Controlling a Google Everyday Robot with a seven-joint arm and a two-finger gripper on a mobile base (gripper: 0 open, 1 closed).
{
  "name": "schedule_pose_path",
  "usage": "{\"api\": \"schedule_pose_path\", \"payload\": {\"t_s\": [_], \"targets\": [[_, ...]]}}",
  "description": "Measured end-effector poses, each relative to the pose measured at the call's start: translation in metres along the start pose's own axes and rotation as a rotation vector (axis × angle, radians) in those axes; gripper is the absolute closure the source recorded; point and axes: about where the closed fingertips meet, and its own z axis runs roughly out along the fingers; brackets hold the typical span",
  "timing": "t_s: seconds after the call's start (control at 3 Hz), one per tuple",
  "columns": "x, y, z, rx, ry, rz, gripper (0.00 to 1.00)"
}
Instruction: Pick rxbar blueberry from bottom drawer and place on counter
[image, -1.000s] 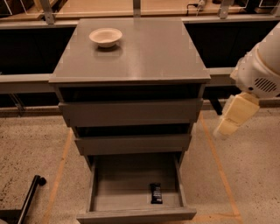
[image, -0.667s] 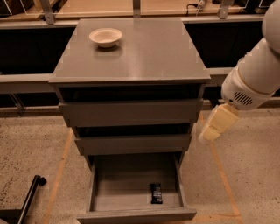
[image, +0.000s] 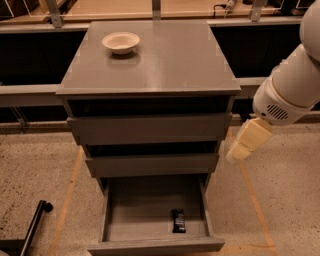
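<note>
The rxbar blueberry (image: 178, 220), a small black bar, lies flat on the floor of the open bottom drawer (image: 140, 207), near its front right. The counter (image: 170, 60) is the grey top of the cabinet. My gripper (image: 241, 146) is a cream piece at the end of the white arm (image: 290, 85). It hangs to the right of the cabinet at the height of the middle drawer, above and to the right of the bar. It holds nothing that I can see.
A white bowl (image: 120, 42) sits on the counter's back left. The two upper drawers (image: 150, 129) are slightly pulled out. A black pole (image: 34, 225) lies on the floor at the lower left. Orange tape lines (image: 255, 200) mark the floor.
My arm and gripper have moved left, closer to the cabinet's right side, and a little lower. The bar and the drawers have not moved.
</note>
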Motion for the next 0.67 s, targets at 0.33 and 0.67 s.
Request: {"api": "schedule_pose_path", "payload": {"t_s": [0.33,0.67], "targets": [[-0.005,0.001,0.033,-0.053,-0.005,0.072,0.00],[-0.010,-0.005,0.076,-0.083,-0.026,0.171,0.00]]}}
